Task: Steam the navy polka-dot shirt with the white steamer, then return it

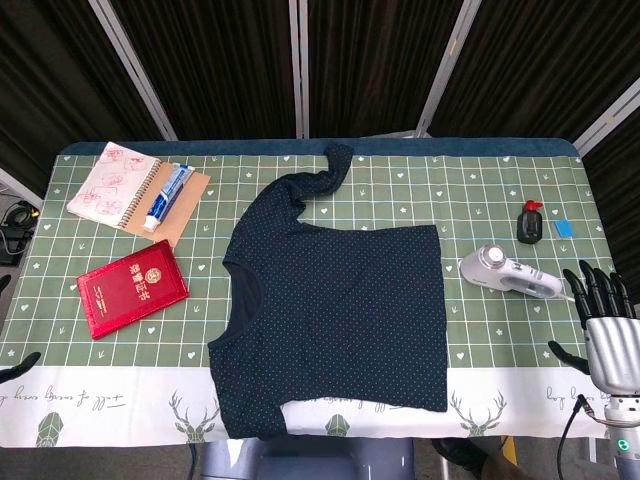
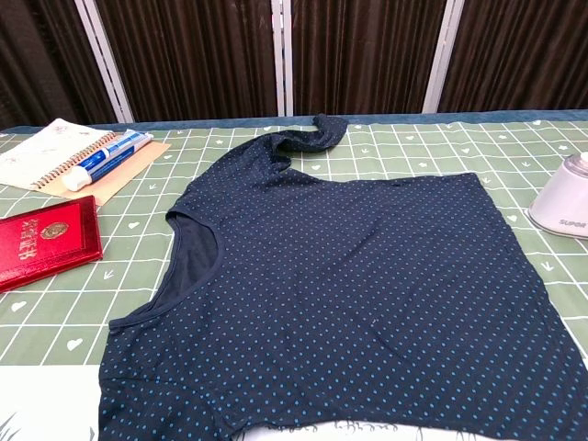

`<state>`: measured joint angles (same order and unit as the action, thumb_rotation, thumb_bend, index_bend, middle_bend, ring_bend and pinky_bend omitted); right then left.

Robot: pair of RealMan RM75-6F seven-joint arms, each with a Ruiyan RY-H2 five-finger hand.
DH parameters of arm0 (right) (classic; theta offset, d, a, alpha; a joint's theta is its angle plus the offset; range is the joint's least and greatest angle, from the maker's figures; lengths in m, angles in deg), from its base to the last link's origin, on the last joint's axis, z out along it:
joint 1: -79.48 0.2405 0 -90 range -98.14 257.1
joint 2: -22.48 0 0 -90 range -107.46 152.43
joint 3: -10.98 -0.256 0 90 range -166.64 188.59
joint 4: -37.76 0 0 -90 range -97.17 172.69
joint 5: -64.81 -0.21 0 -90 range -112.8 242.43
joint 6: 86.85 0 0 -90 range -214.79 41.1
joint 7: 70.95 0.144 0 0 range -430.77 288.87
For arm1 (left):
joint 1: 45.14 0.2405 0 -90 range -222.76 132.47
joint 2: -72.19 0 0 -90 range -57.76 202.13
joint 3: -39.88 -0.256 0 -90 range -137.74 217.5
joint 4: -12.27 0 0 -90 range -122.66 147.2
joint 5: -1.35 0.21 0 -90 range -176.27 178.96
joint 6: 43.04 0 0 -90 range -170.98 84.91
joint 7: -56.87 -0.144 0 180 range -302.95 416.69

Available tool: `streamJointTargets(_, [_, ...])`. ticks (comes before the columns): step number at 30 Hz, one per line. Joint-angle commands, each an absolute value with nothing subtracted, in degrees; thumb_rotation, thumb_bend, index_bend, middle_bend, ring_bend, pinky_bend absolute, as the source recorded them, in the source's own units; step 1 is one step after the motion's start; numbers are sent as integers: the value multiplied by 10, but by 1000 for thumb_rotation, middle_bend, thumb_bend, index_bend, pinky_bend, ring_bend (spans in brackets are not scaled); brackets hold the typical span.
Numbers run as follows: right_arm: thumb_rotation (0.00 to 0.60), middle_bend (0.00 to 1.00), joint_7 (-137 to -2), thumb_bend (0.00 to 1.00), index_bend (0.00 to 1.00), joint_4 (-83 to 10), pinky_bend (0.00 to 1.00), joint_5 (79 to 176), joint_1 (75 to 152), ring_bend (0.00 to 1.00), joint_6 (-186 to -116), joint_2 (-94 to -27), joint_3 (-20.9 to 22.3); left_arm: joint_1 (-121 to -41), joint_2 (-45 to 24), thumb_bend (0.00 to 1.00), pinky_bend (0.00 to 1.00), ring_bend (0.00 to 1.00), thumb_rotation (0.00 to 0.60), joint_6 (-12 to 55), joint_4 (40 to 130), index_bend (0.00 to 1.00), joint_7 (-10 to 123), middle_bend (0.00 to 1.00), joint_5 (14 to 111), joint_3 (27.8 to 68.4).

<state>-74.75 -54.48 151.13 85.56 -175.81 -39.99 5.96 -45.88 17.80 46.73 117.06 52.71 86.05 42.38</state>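
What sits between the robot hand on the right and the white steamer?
Nothing: in the head view only bare tablecloth separates the right robot hand from the white steamer.

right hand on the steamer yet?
Apart. Head view shows the right hand open beside the steamer, with a strip of tablecloth between fingertips and handle.

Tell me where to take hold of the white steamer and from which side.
Grip the white steamer by its slim handle, the end that tapers toward the table's right edge, not the bulbous head facing the navy polka-dot shirt. It lies flat with the handle pointing at the right hand, which looks open, so coming from the right and above seems best.
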Motion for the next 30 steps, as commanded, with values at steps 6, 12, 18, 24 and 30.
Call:
streamJointTargets(6, [600, 0, -731, 0, 0, -536, 0, 1495, 866, 0, -1724, -405, 58, -458, 178, 0, 0, 0, 600, 469, 1169, 0, 529, 0, 863, 424])
streamJointTargets(12, [600, 0, -718, 0, 0, -485, 0, 1446, 898, 0, -1653, -431, 40, -461, 175, 0, 0, 0, 600, 463, 1167, 0, 524, 0, 859, 426])
streamJointTargets(18, [600, 0, -666, 193, 0, -339, 0, 1399, 959, 0, -1558, -510, 8, -469, 167, 0, 0, 0, 600, 451, 1164, 0, 511, 0, 842, 433])
streamJointTargets(24, [600, 0, -669, 383, 0, -211, 0, 1381, 1004, 0, -1499, -570, -3, -479, 155, 0, 0, 0, 600, 431, 1154, 0, 495, 0, 819, 439])
streamJointTargets(30, [600, 0, -688, 435, 0, -135, 0, 1373, 1033, 0, -1460, -612, -4, -488, 146, 0, 0, 0, 600, 418, 1145, 0, 483, 0, 800, 446])
